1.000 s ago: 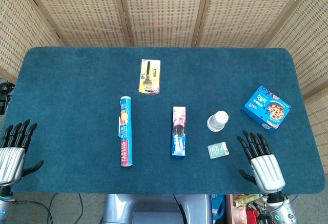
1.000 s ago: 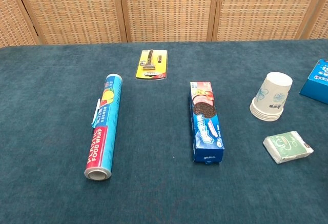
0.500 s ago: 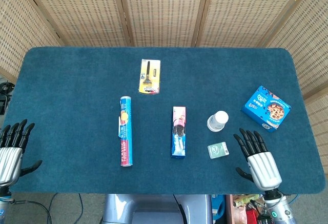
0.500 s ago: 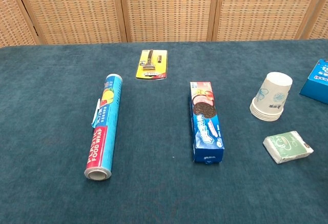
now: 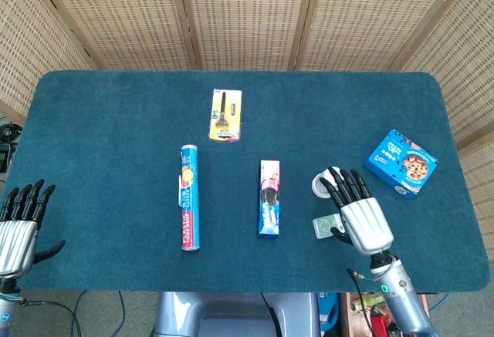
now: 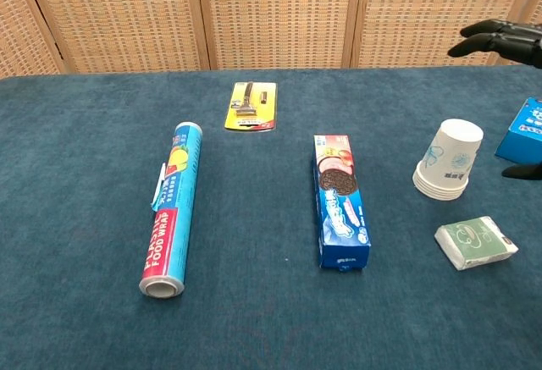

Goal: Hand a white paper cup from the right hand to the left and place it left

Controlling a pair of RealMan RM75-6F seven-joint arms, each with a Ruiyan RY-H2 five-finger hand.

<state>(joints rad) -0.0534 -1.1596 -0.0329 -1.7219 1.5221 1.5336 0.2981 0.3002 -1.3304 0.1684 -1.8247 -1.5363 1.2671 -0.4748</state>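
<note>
A stack of white paper cups [image 6: 448, 160] stands upside down right of centre on the blue table; in the head view the paper cups [image 5: 318, 186] show partly under my fingers. My right hand [image 5: 356, 209] hovers over them with fingers spread, holding nothing; its fingertips [image 6: 495, 40] enter the chest view at the upper right, above the cups. My left hand [image 5: 18, 224] stays open at the table's near left corner, far from the cups.
A cling-film roll [image 5: 189, 197], a cookie box [image 5: 268, 198] and a yellow razor card [image 5: 225, 114] lie across the middle. A small green packet [image 6: 475, 242] lies just in front of the cups. A blue biscuit box [image 5: 400, 161] sits at the right.
My right hand has risen and moved left and forward from the table's near right edge to above the cups and green packet. The left hand barely shifted.
</note>
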